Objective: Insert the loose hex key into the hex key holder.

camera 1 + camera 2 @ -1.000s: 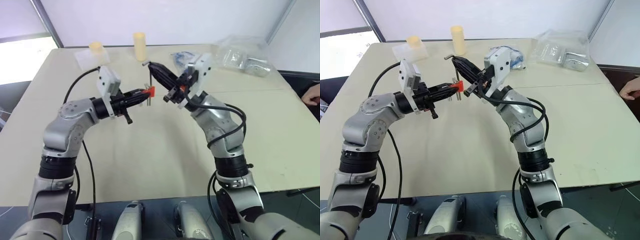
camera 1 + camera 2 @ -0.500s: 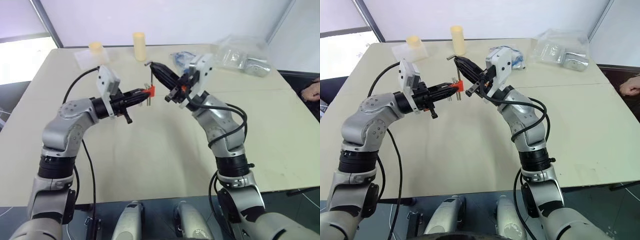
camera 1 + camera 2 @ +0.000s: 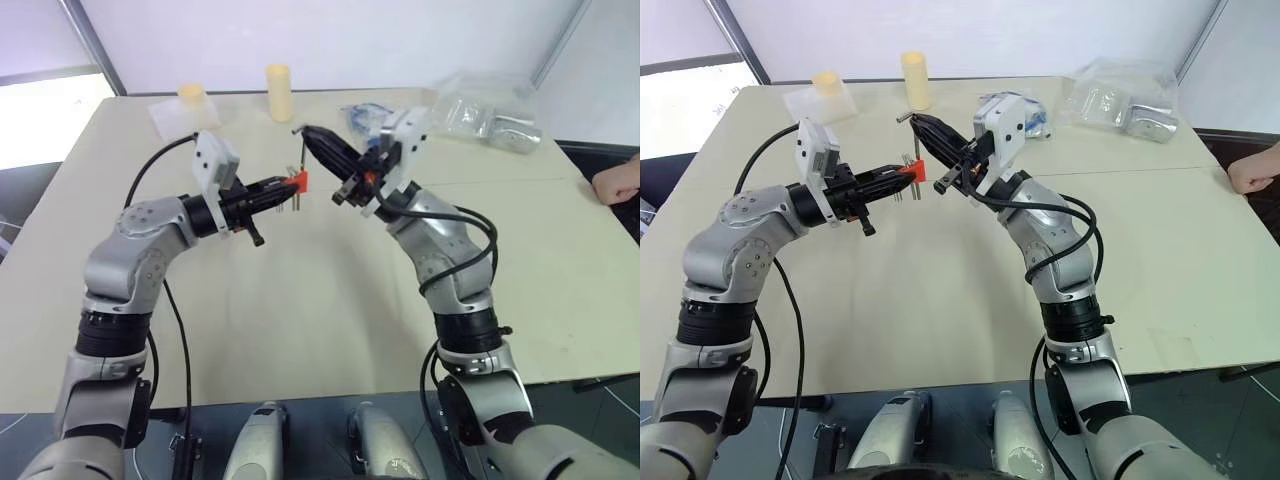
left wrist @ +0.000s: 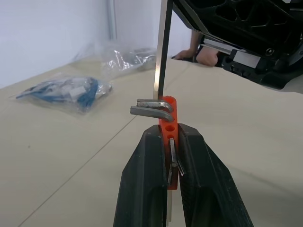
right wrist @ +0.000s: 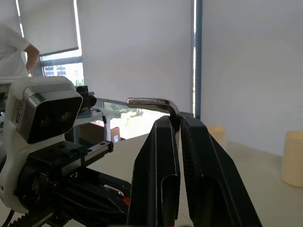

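Observation:
My left gripper (image 3: 285, 187) is shut on the red-orange hex key holder (image 3: 298, 182), held level above the table. A few short grey keys stick out of the holder (image 4: 168, 120). My right gripper (image 3: 310, 136) is shut on the loose hex key (image 4: 162, 52). It grips the key at the bend, with the short leg (image 5: 150, 101) poking out sideways. The long leg hangs straight down to the top of the holder. Whether its tip sits inside a hole I cannot tell.
Two pale yellow cylinders (image 3: 278, 92) (image 3: 192, 98) stand at the table's far edge. Clear plastic bags (image 3: 490, 115) and a bag of blue parts (image 3: 358, 115) lie at the back right. A person's hand (image 3: 615, 183) rests at the right edge.
Both grippers keep their places and their grips. The person's hand at the right edge has come a little further into view.

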{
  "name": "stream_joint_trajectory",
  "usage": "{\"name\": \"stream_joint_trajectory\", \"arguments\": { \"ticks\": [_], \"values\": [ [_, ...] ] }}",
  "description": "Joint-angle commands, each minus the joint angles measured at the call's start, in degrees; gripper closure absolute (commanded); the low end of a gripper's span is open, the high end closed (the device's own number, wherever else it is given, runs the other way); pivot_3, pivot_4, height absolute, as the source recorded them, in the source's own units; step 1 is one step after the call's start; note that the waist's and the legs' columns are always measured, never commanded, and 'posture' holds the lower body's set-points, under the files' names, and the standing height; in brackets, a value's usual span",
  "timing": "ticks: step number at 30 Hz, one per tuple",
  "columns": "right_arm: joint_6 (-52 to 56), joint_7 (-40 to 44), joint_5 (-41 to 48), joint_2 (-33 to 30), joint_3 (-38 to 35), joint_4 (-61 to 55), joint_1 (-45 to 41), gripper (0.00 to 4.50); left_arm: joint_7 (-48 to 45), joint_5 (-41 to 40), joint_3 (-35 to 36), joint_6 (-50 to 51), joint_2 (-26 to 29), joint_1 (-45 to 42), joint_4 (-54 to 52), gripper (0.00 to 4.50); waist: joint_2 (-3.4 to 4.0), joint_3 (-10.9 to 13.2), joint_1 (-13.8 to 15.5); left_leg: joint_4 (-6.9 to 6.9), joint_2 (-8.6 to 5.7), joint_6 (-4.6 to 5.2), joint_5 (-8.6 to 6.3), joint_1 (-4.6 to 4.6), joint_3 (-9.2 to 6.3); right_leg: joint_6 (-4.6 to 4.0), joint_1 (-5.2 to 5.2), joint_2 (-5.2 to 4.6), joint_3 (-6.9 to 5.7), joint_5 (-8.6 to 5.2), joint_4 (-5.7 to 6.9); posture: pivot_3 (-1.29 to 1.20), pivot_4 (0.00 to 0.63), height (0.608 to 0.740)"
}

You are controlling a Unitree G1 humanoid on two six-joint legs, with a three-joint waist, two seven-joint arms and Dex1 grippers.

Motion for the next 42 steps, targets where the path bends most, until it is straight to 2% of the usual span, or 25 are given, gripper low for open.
{"name": "stream_joint_trajectory", "arguments": {
  "ticks": [1, 18, 42],
  "values": [
    [-0.24, 0.17, 1.03, 0.02, -0.72, -2.1, -1.62, 4.43, 0.15, 0.02, 1.57, -1.29, 0.51, -1.61, -0.64, 4.5, 0.0, 0.0, 0.0, 0.0, 0.0, 0.0, 0.0, 0.0, 0.0, 0.0, 0.0, 0.0, 0.0, 0.0, 0.0, 0.0, 0.15, 0.74],
    [2.12, 0.78, 2.42, 0.09, 0.01, -4.27, -1.67, 4.43, -0.28, 0.61, 1.35, -1.84, 0.65, -1.46, 0.05, 4.5, 0.0, 0.0, -0.01, -0.01, 0.0, 0.0, 0.0, 0.0, 0.0, 0.0, 0.0, 0.0, 0.0, 0.0, -0.01, 0.0, 0.15, 0.74],
    [0.05, 1.7, -0.3, -1.04, 0.14, -1.9, -1.55, 4.43, -0.42, 0.14, 1.25, -1.8, 0.55, -1.63, -1.04, 4.5, 0.0, 0.0, 0.0, -0.02, 0.0, 0.0, 0.0, 0.0, 0.0, 0.0, 0.0, 0.0, 0.0, 0.0, -0.03, 0.0, 0.15, 0.74]
  ]
}}
